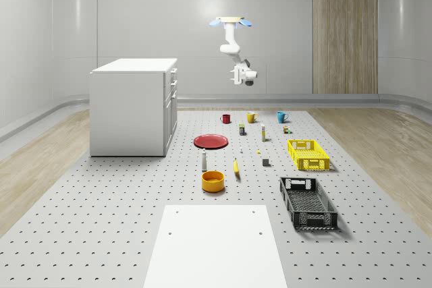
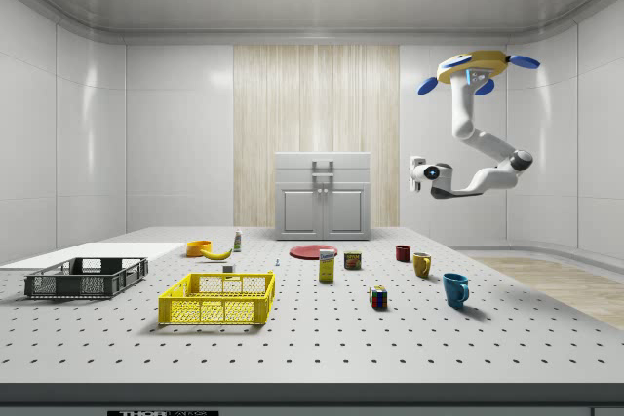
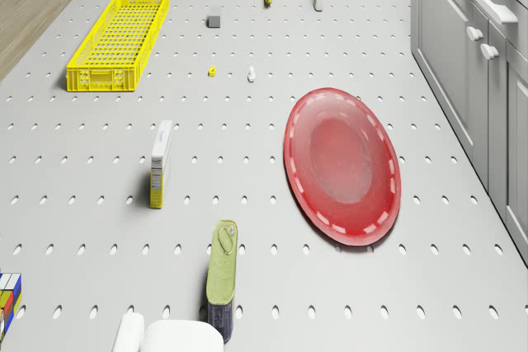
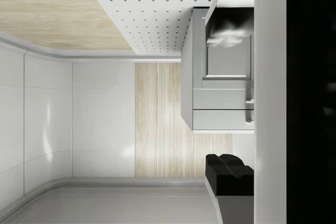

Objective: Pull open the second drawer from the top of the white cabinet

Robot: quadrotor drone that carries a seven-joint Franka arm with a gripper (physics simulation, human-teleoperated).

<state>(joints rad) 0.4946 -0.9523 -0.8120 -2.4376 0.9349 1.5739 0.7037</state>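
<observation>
In the air above the far end of the bench [image 1: 101, 234], over the red mug [image 1: 225, 119] and yellow mug [image 1: 251, 117], my drone [image 1: 231, 21] hovers with the arm hanging below it and the tool [image 1: 235, 75] turned toward the white cabinet [image 1: 131, 106], well apart from it. I cannot tell whether the tool is open or closed. I judge this as the approach step: nothing is gripped and the drawer is not yet reached. Next I need to close the gap and line the tool up with the handle of the second drawer [image 1: 173, 84], which calls for a level, square approach. Beyond the red plate [image 3: 342, 166], the cabinet stands on the bench at the whole-scene view's left, with all its drawers looking shut and flush.
</observation>
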